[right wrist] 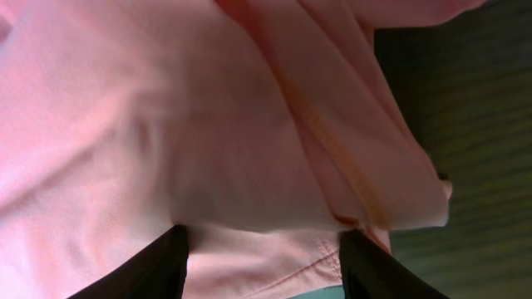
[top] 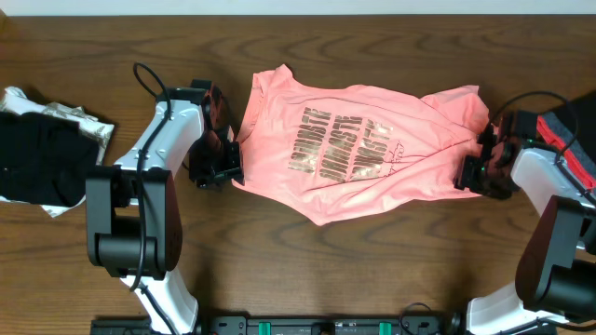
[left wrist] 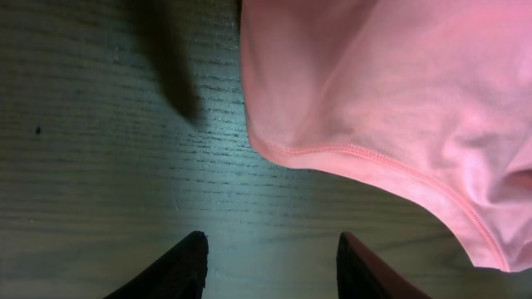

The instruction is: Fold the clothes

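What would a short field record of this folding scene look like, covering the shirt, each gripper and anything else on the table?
shirt: pink T-shirt, rumpled, lying on wooden table, gold lettering up
left arm: left gripper open over bare table, just short of the shirt's hem
right arm: right gripper open, pink fabric lying between its jaws
extras: black and white clothes pile beside left arm; dark and red garment beside right arm
folding: not begun
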